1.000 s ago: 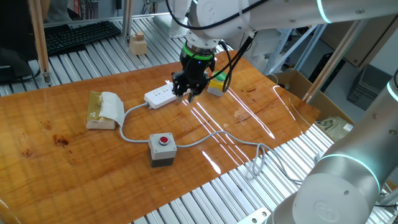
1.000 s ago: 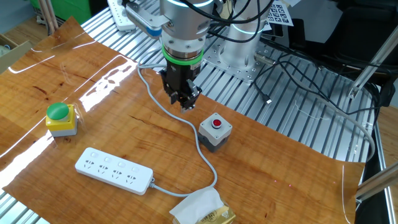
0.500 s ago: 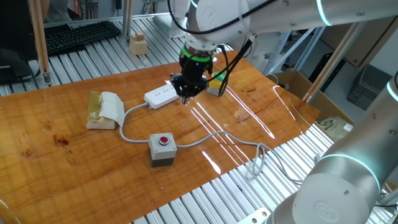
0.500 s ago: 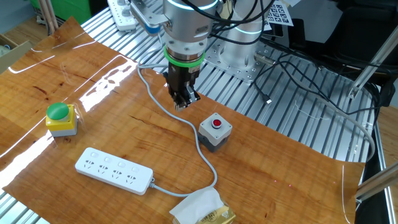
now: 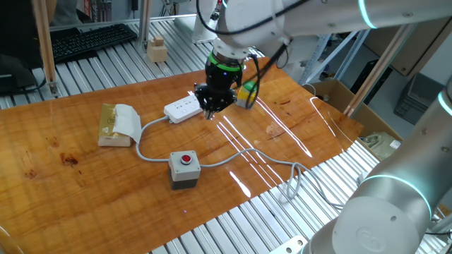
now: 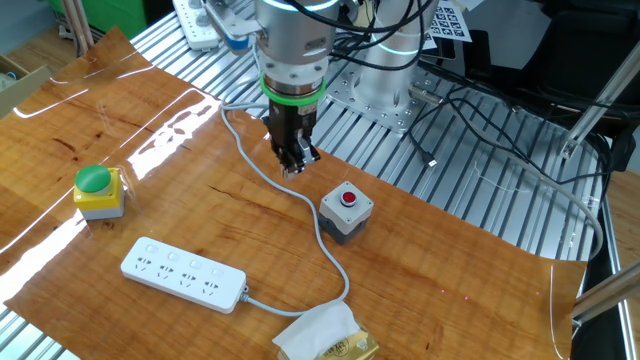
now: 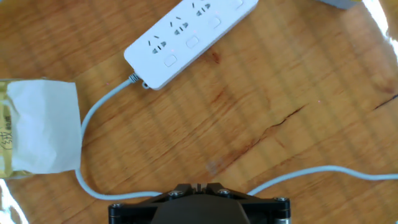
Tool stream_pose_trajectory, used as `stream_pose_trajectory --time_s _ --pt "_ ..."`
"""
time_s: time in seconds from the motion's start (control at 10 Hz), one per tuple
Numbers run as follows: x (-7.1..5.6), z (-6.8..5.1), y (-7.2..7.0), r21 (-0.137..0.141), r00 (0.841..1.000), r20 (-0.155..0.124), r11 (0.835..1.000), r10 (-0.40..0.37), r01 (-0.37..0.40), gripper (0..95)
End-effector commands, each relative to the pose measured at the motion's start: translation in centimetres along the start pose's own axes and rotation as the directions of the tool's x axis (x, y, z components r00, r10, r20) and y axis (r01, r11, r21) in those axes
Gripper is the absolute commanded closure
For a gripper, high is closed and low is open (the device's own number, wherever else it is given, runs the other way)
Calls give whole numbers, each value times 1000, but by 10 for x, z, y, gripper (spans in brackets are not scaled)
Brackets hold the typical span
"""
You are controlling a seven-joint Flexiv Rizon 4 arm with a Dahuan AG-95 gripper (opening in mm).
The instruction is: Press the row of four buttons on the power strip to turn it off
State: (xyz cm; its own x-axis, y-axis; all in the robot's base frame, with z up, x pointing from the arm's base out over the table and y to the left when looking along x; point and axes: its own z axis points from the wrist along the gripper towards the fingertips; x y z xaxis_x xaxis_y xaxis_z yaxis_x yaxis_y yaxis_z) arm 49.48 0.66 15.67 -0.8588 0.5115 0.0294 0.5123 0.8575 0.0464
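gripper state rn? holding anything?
Gripper: shut, fingers together, holding nothing, hanging above the table short of the power strip.

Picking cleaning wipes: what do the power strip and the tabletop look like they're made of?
Power strip: likely white plastic, smooth and matte, with moulded sockets and flush buttons. Tabletop: wood or wood-look laminate with visible grain; glossy, since the fixed views show bright glare streaks.

Bright, even overhead light fills all 3 views. Long white streaks of glare cross the glossy wooden table (image 5: 296, 134) in one fixed view, and a broad reflection whitens its far corner in the other. Shadows are faint and soft. Focus is sharp throughout (the hand view slightly softer at its edges), with a small flare at its upper right corner.
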Motion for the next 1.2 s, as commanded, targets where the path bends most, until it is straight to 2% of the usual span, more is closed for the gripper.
stream_pose_trajectory --time_s 0.1,0.3,0.5,0.8,1.1,1.2 --pt "-6 8 3 57 983 -20 982 184 -183 950" --pt "-12 14 3 60 972 -17 970 236 -235 950" --pt "-22 18 -1 47 961 -27 960 276 -275 950" --pt "-44 26 -6 39 922 -26 922 386 -385 950" --pt "-60 31 -2 25 864 -8 864 504 -503 950" --pt "-63 32 -1 22 854 -6 854 520 -519 950"
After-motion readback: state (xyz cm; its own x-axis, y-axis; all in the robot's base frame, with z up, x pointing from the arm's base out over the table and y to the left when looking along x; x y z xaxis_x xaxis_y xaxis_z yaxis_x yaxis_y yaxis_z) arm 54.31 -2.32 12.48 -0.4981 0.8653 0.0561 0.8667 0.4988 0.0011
